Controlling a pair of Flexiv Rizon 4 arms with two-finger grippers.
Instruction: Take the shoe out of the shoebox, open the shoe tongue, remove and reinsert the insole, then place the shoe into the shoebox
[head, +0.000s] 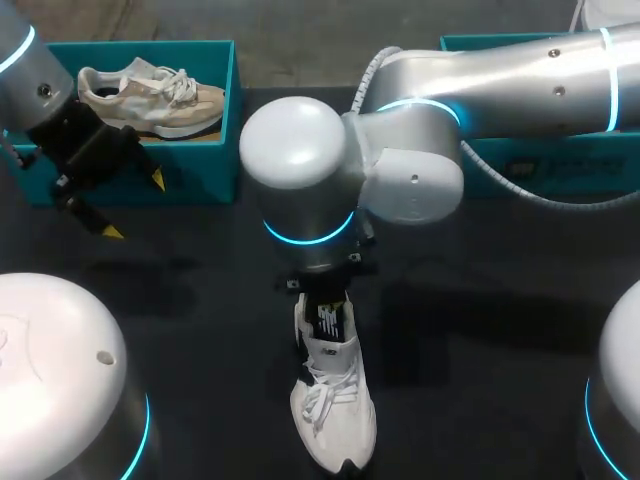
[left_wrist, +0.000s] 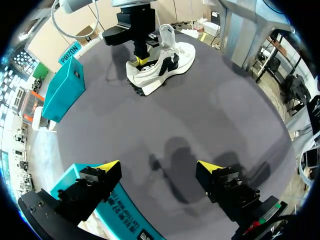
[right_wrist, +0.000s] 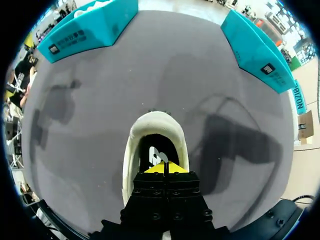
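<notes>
A white shoe lies on the dark table, toe toward the near edge, its tongue standing up. My right gripper comes straight down into the shoe's opening. In the right wrist view its fingers are shut together, tips against the black insole with its white logo. Whether the insole's edge is pinched does not show. My left gripper hangs open over the front wall of the left teal shoebox, holding nothing. From there the white shoe and the right gripper lie well ahead.
A beige shoe rests inside the left shoebox. A second teal box stands at the back right, under my right arm. The right arm's big elbow joint hangs above the table's middle.
</notes>
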